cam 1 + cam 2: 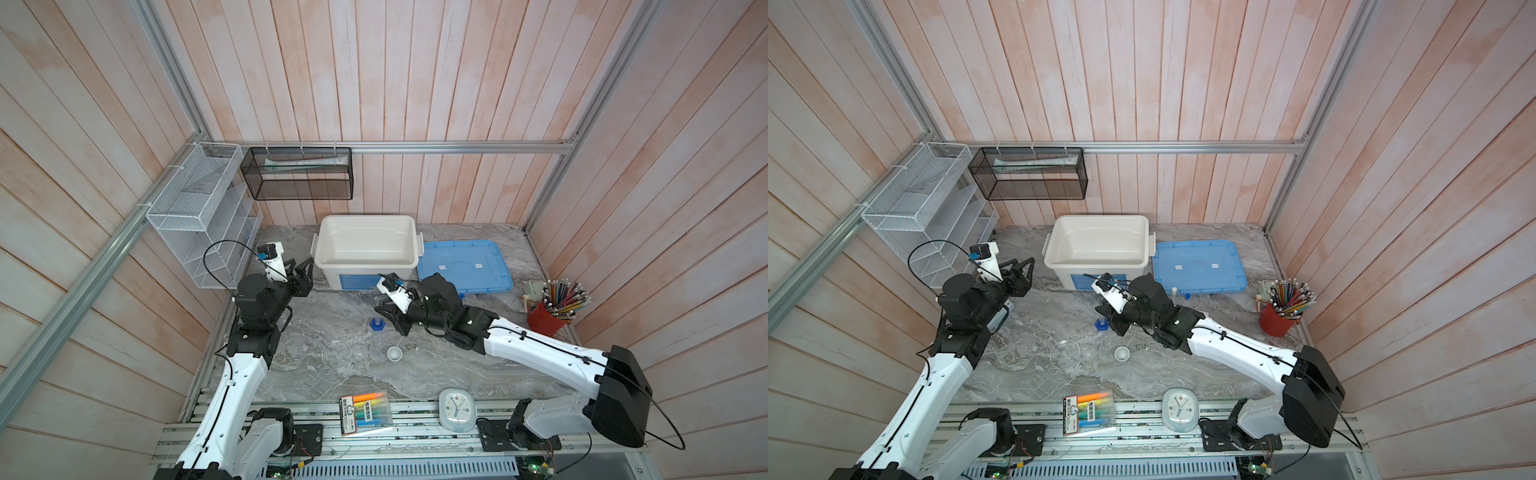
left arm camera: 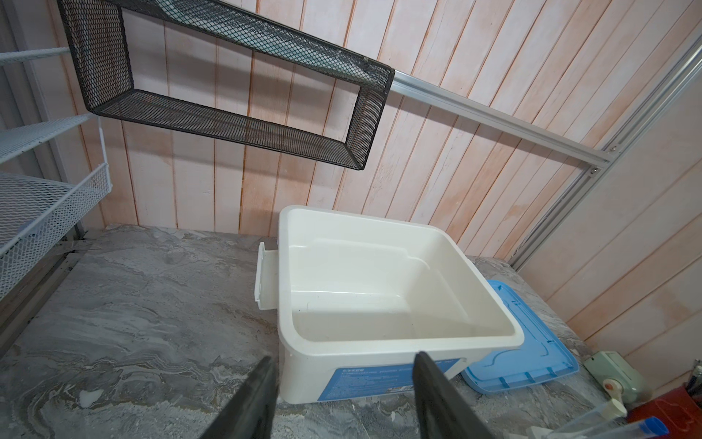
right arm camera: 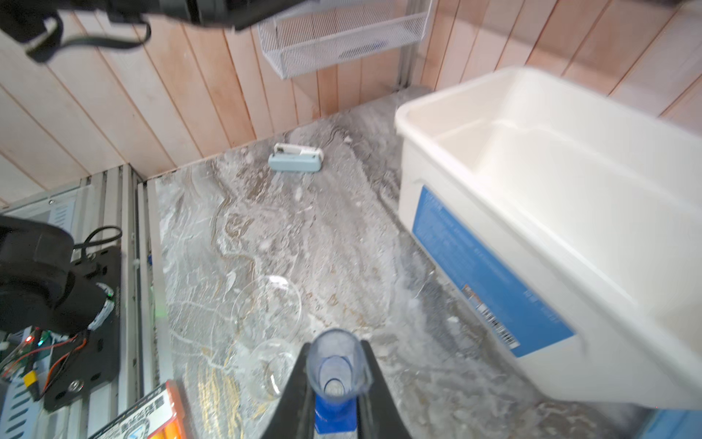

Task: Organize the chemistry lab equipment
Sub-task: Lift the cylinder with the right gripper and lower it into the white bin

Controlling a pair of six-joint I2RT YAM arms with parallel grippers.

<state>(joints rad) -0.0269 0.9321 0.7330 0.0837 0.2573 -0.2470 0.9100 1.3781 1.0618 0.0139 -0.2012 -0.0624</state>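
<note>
**Marble tabletop (image 1: 436, 365): carry the pinched cylinder upright**

Marble runs back to the open white bin (image 1: 365, 264), which looks empty, with its blue lid (image 1: 461, 262) flat beside it. The left gripper (image 1: 301, 266) hangs by the bin's side, jaws apart and holding nothing. The right gripper (image 3: 334, 347) has its jaws pressed against both sides of the blue-based cylinder (image 3: 335, 374), which is upright in front of the bin. Its base has left the marble.

My judgement:
- Rise straight before moving.
- Clear the bin's near wall.
- Lower the cylinder inside before letting go, since smooth plastic may slip.

Avoid the clear round dish (image 1: 334, 353), small clear beaker (image 1: 358, 352) and tiny white bowl (image 1: 394, 354) nearby.
</note>
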